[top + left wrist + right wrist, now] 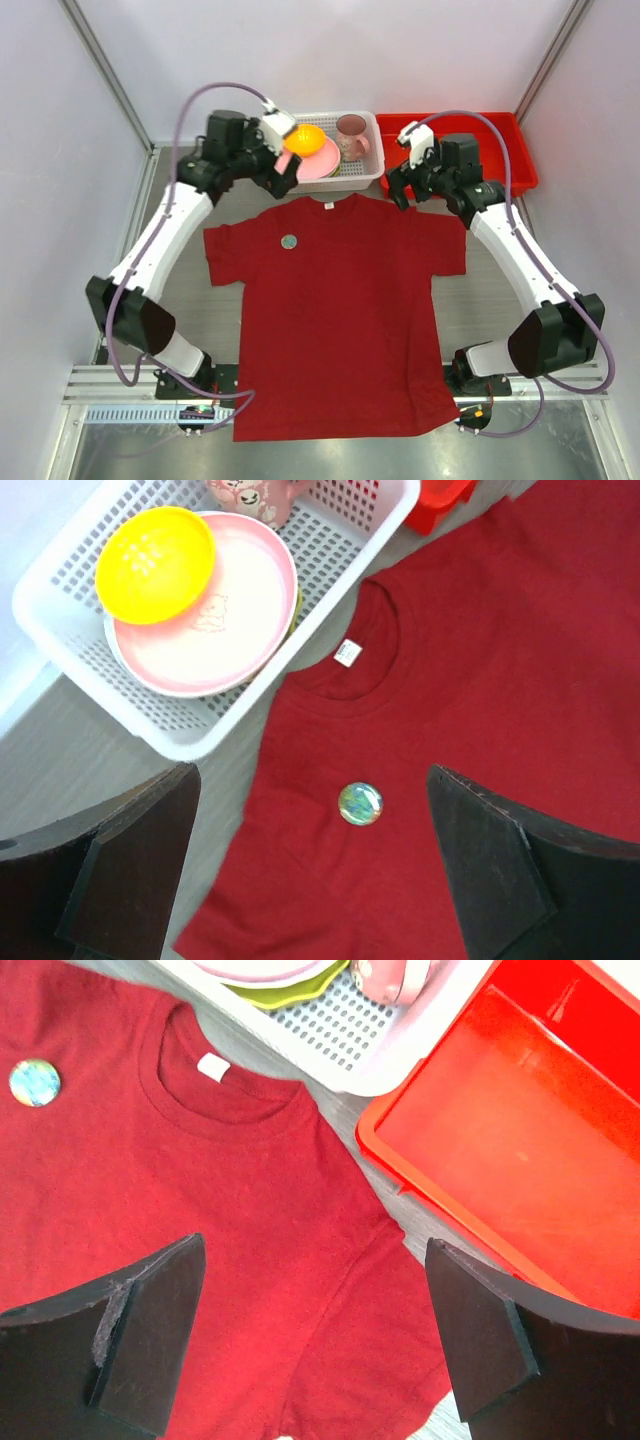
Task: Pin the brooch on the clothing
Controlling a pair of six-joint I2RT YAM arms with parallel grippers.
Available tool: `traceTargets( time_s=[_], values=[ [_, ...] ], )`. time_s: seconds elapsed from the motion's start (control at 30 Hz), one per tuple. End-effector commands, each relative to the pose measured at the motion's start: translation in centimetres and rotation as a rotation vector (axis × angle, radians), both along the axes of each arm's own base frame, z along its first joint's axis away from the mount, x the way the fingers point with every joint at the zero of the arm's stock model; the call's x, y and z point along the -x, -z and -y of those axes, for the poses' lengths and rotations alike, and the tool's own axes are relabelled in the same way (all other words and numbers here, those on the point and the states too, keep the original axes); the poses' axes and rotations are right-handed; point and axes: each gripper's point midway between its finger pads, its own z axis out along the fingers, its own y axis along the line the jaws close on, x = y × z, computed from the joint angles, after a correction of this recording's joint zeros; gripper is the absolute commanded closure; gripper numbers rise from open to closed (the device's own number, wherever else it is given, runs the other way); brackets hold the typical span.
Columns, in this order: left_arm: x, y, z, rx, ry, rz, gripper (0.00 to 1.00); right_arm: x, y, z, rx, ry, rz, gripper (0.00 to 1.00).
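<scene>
The dark red T-shirt (340,310) lies flat on the table, collar at the far side. The small round pale green brooch (289,241) lies on its chest, left of the collar; it also shows in the left wrist view (360,803) and the right wrist view (34,1082). My left gripper (283,178) is open and empty, raised above the shirt's left shoulder; in its own view (312,860) the brooch lies between the fingers, below them. My right gripper (400,190) is open and empty, over the shirt's right shoulder (330,1260).
A white perforated basket (368,172) at the back holds a yellow bowl (305,139), a pink plate (322,160) and a pink cup (351,133). A red plastic tray (520,150) stands at the back right, next to the right gripper.
</scene>
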Motion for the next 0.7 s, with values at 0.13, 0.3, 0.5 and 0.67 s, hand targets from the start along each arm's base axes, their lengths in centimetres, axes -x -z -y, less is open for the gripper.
traceTargets(
  time_s=[0.13,0.3,0.5,0.67],
  values=[
    [4.7,3.3,-9.7,0.276,-0.334,-0.572,0.0,1.4,1.9,1.8,-0.139,0.149,-0.123,0.09],
    [7.0,9.6,-15.4,0.123,-0.607,-0.61,0.0,4.4,7.4,4.8,-0.162,0.248,-0.264,0.13],
    [9.8,14.8,-17.1,0.078,-0.714,-0.603,0.0,7.0,10.7,7.2,-0.091,0.314,-0.288,0.14],
    [9.7,15.0,-17.9,0.077,-0.768,-0.551,0.0,7.2,10.2,7.0,-0.114,0.315,-0.279,0.14]
  ],
)
